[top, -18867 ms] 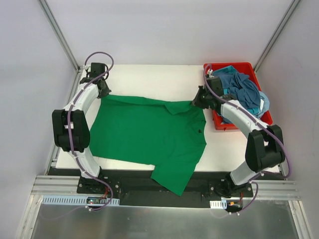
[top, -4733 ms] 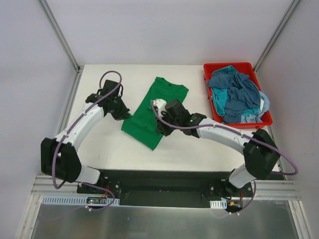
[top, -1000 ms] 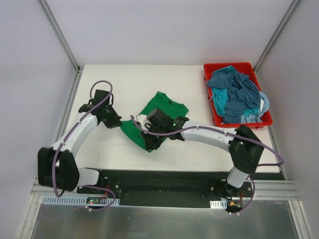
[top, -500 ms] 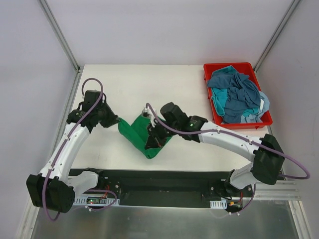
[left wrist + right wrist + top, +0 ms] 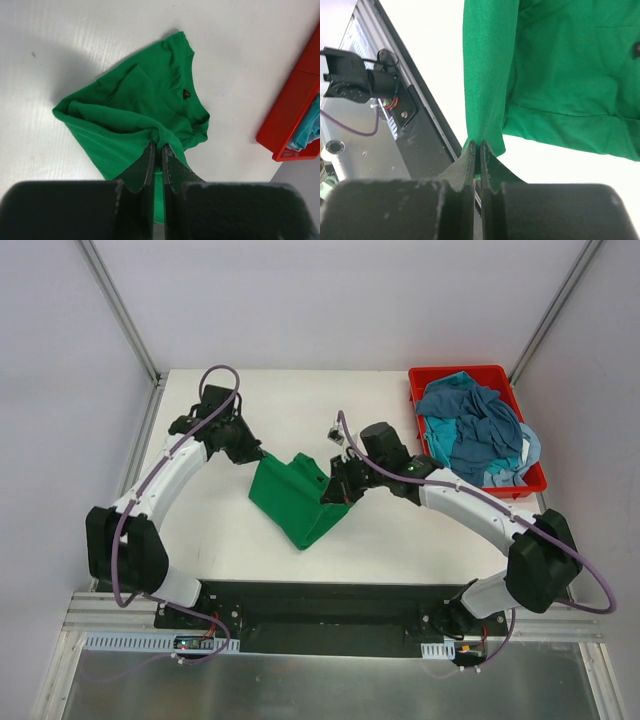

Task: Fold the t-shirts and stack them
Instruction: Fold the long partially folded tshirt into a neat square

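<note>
A green t-shirt (image 5: 295,498), partly folded, lies at the table's middle with two corners lifted. My left gripper (image 5: 253,453) is shut on its upper left corner; in the left wrist view the fabric (image 5: 135,115) is pinched between the fingers (image 5: 146,162). My right gripper (image 5: 336,490) is shut on the shirt's right edge; in the right wrist view the cloth (image 5: 560,70) hangs from the closed gripper (image 5: 479,146). More blue and teal shirts (image 5: 475,435) are piled in the red bin.
The red bin (image 5: 532,483) stands at the back right of the white table (image 5: 300,400); its corner shows in the left wrist view (image 5: 295,110). The black front rail (image 5: 320,605) runs along the near edge and shows in the right wrist view (image 5: 410,135).
Both grippers have carried their shirt corners away from me and to the right, the left one toward the back. The shirt has folded further over itself.
</note>
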Robot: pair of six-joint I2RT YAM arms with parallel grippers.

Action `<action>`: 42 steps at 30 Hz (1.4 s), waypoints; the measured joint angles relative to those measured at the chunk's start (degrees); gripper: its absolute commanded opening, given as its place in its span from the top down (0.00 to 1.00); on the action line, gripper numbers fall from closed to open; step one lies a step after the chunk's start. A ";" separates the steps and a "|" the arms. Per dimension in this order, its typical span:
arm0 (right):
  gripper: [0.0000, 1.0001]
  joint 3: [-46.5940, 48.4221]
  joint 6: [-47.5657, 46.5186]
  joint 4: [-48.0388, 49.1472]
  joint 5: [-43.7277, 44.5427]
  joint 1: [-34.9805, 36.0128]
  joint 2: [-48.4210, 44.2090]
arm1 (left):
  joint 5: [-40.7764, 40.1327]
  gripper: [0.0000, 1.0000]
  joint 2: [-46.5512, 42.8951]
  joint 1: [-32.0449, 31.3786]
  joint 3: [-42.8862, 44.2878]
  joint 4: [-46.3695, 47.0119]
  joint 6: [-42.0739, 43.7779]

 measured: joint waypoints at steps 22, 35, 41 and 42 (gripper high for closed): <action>0.97 -1.29 -0.24 0.07 1.20 -11.17 7.10 | 5.01 1.00 30.12 -4.17 19.69 1.46 1.77; 0.29 -1.49 0.94 -0.94 6.69 -14.58 12.68 | 7.17 0.23 38.27 -4.72 26.67 2.01 5.29; 0.04 -1.29 1.60 -3.56 9.88 -15.76 12.04 | 7.06 0.01 36.41 -5.03 27.26 3.28 7.32; 0.04 -1.38 1.77 -3.85 10.01 -15.74 11.13 | 6.97 0.01 35.04 -5.16 26.03 3.52 7.65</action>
